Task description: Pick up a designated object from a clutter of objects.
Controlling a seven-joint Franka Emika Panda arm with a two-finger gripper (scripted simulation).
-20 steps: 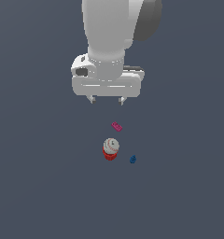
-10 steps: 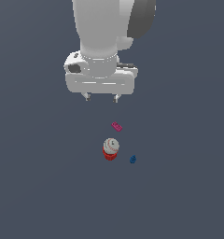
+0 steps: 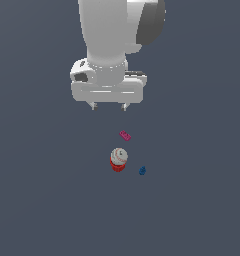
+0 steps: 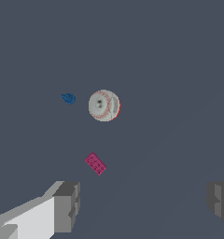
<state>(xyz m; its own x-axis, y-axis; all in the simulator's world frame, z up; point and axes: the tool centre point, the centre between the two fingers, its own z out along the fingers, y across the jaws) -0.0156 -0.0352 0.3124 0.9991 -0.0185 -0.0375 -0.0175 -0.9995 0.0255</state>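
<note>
On the dark grey tabletop (image 3: 42,200) lie four small things, one of each: a pink block (image 3: 124,135), a white baseball with red stitching, a red cup under it and a blue piece (image 3: 142,171). From the baseball in the exterior view, the block sits at about 12 to 1 o'clock, close but apart, and the blue piece at about 4 o'clock, also apart.

One arm hangs above them with its pincer (image 3: 109,106) pointing down, two short fingertips showing below the white hand; the fingers stand wide apart with nothing between them. The wrist view shows both fingers (image 4: 67,205) spread to either side, gripping nothing.

Flat on the tabletop, the block (image 4: 95,164) rests studded face up. Its long axis runs on a diagonal, roughly 10 o'clock to 4 o'clock in both views. It lies below the pincer, nearer it than the baseball (image 4: 104,105) or blue piece (image 4: 68,98), and touches neither finger.
</note>
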